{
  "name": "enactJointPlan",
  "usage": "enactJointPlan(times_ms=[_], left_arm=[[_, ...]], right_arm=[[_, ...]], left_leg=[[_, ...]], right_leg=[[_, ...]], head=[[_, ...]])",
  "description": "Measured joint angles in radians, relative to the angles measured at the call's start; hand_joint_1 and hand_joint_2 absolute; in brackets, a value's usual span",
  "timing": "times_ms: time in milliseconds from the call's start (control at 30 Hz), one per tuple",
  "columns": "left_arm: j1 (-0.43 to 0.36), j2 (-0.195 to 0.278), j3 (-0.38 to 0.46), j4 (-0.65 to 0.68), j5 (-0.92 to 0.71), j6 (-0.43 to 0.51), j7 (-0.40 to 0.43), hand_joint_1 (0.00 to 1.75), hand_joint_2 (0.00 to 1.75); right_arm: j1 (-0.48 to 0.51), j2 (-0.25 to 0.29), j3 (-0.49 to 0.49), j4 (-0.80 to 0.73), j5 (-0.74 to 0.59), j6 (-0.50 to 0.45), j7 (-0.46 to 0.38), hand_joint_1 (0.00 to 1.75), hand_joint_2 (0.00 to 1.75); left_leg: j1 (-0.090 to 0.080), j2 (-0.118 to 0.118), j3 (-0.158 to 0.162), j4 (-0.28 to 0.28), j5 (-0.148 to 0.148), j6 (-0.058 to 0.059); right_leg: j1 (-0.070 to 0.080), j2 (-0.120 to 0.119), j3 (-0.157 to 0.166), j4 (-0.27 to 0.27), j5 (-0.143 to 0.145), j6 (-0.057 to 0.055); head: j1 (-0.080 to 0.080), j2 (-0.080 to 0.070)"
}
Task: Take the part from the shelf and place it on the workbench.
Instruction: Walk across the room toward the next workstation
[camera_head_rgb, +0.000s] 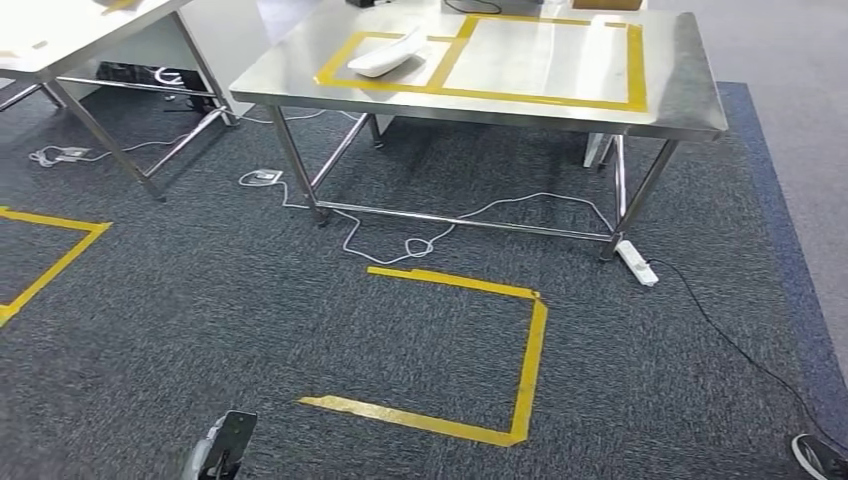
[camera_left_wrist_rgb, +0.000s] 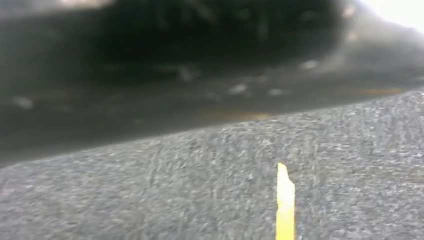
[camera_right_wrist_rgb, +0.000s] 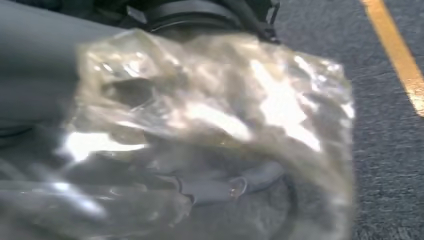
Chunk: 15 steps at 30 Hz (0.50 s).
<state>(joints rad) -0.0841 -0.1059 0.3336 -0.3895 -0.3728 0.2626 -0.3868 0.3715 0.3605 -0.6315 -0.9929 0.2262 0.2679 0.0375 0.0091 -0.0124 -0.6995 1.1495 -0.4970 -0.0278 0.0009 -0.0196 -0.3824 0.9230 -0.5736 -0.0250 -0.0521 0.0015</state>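
Note:
In the right wrist view my right hand (camera_right_wrist_rgb: 45, 85) is wrapped in a crinkled clear plastic bag (camera_right_wrist_rgb: 210, 125); the bag hides most of the fingers, and dark carpet lies below. The steel workbench (camera_head_rgb: 690, 95) stands ahead in the head view, its top marked with yellow tape rectangles. A white curved part (camera_head_rgb: 388, 55) lies in the smaller left rectangle. A bit of my left hand (camera_head_rgb: 222, 450) hangs low at the picture's bottom edge, over the carpet; how its fingers lie is unclear.
A second steel table (camera_head_rgb: 60, 45) stands at the far left. White cables (camera_head_rgb: 420, 240) and a power strip (camera_head_rgb: 637, 262) lie under the workbench. A yellow tape bracket (camera_head_rgb: 530, 350) marks the carpet before it. A person's shoe (camera_head_rgb: 820, 455) shows at the bottom right.

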Motion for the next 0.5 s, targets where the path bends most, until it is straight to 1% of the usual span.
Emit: enactJointPlan(times_ms=[33,67,100,133,167,200,233,267,300,333,367,400,433,467,500], left_arm=[[0.001,0.000,-0.001,0.004,-0.002,0.001,0.001,0.00,0.00],[0.003,-0.001,-0.001,0.009,-0.004,0.003,0.003,0.00,0.00],[0.005,-0.001,-0.002,0.013,-0.005,0.005,0.005,0.00,0.00],[0.007,-0.001,-0.002,0.017,-0.006,0.007,0.006,0.00,0.00],[0.008,0.000,-0.002,0.021,-0.008,0.009,0.007,0.00,0.00],[0.008,0.000,-0.002,0.023,-0.010,0.011,0.008,0.00,0.00],[0.007,0.000,-0.002,0.025,-0.012,0.013,0.009,0.00,0.00],[0.006,0.000,-0.002,0.027,-0.014,0.015,0.011,0.00,0.00],[0.005,0.001,-0.002,0.030,-0.015,0.017,0.014,0.00,0.00],[0.006,0.002,-0.002,0.034,-0.015,0.018,0.017,0.00,0.00],[0.008,0.001,-0.002,0.037,-0.016,0.019,0.020,0.00,0.00],[0.010,0.001,-0.002,0.041,-0.016,0.020,0.021,0.00,0.00],[0.010,0.001,-0.002,0.044,-0.017,0.021,0.022,0.00,0.00],[0.010,0.001,-0.002,0.046,-0.018,0.022,0.023,0.00,0.00],[0.009,0.001,-0.002,0.048,-0.019,0.023,0.024,0.00,0.00]], right_arm=[[0.001,0.000,0.000,0.000,0.001,0.000,0.000,0.00,0.00],[0.001,0.000,0.000,0.000,0.002,0.000,0.000,0.00,0.00],[0.001,0.000,0.001,0.000,0.003,0.000,0.000,0.00,0.00],[0.000,0.000,0.001,0.000,0.004,0.000,0.000,0.00,0.00],[0.000,0.000,0.001,0.000,0.005,0.000,-0.001,0.00,0.00],[0.000,0.000,0.001,0.000,0.006,0.000,-0.001,0.00,0.00],[-0.001,0.000,0.001,0.000,0.007,0.000,-0.002,0.00,0.00],[-0.002,0.000,0.001,0.000,0.009,0.000,-0.003,0.00,0.00],[-0.003,0.000,0.001,0.000,0.011,0.001,-0.003,0.00,0.00],[-0.005,0.000,0.001,-0.001,0.013,0.001,-0.004,0.00,0.00],[-0.007,0.000,0.002,-0.002,0.014,0.002,-0.004,0.00,0.00],[-0.008,0.000,0.002,-0.003,0.014,0.002,-0.005,0.00,0.00],[-0.009,0.000,0.003,-0.004,0.015,0.002,-0.006,0.00,0.00],[-0.008,0.000,0.003,-0.004,0.015,0.003,-0.006,0.00,0.00],[-0.007,0.000,0.004,-0.004,0.016,0.003,-0.006,0.00,0.00]], left_leg=[[0.001,0.001,-0.013,0.065,-0.030,-0.004],[0.002,0.001,-0.016,0.110,-0.039,-0.006],[0.002,0.003,-0.003,0.121,-0.029,-0.006],[0.001,0.007,0.028,0.094,-0.009,-0.004],[0.000,0.018,0.075,0.034,0.011,0.001],[-0.004,0.037,0.124,-0.036,0.021,0.009],[-0.008,0.055,0.162,-0.095,0.024,0.017],[-0.013,0.069,0.185,-0.134,0.021,0.025],[-0.017,0.074,0.191,-0.152,0.013,0.033],[-0.017,0.068,0.188,-0.159,0.012,0.040],[-0.014,0.060,0.187,-0.167,0.013,0.046],[-0.011,0.052,0.185,-0.174,0.017,0.052],[-0.007,0.043,0.182,-0.179,0.022,0.057],[-0.005,0.033,0.178,-0.181,0.027,0.061],[-0.005,0.023,0.172,-0.181,0.031,0.063]], right_leg=[[0.002,-0.011,-0.009,0.002,0.006,-0.001],[0.003,-0.022,-0.017,0.005,0.010,-0.001],[0.005,-0.032,-0.025,0.008,0.014,0.000],[0.006,-0.041,-0.032,0.012,0.015,0.001],[0.007,-0.051,-0.035,0.015,0.016,0.001],[0.009,-0.061,-0.038,0.018,0.016,0.003],[0.011,-0.071,-0.039,0.020,0.015,0.006],[0.013,-0.080,-0.040,0.022,0.014,0.010],[0.015,-0.090,-0.041,0.024,0.014,0.015],[0.017,-0.099,-0.038,0.025,0.014,0.020],[0.017,-0.097,-0.039,0.028,0.010,0.026],[0.017,-0.081,-0.045,0.041,-0.002,0.033],[0.015,-0.055,-0.059,0.072,-0.024,0.039],[0.010,-0.024,-0.088,0.127,-0.055,0.045],[0.006,0.001,-0.124,0.199,-0.088,0.049]], head=[[0.000,0.000],[0.000,0.000],[0.000,0.000],[0.000,0.000],[0.000,0.000],[0.000,0.000],[0.000,0.000],[0.000,0.000],[0.000,0.000],[0.000,0.000],[-0.001,0.000],[0.001,0.000],[0.003,0.000],[0.006,0.000],[0.009,0.000]])
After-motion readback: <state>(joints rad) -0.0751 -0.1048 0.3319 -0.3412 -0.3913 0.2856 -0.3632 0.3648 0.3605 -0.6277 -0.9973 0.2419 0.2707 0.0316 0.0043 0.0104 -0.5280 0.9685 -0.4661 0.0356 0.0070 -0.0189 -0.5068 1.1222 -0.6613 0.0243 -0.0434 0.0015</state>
